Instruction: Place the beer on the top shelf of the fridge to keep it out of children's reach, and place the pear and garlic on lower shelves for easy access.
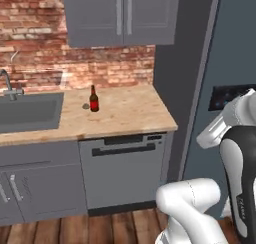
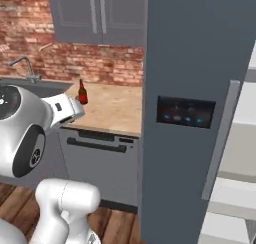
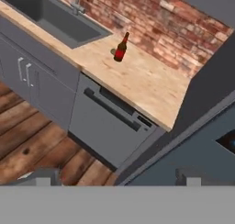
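Gripper [image 3: 114, 181] nearest the hand camera, fingers spread wide, carrying nothing, well apart from the counter items.
Largest first: fridge [image 2: 200, 63], dark grey, door swung ajar with white shelves [image 2: 235, 163] showing past its edge, likely opened ready for loading. Wooden counter [image 1: 125, 110] next, with sink [image 1: 27, 113] at its far end and dishwasher [image 1: 122, 170] below. Beer [image 1: 93, 99] stands upright near the brick wall, close to the sink. 1 small greyish lump just beside it, probably the garlic [image 1: 85, 106]; too small to confirm. Judgement: 0 of 3 items stowed; beer is the obvious first pick.
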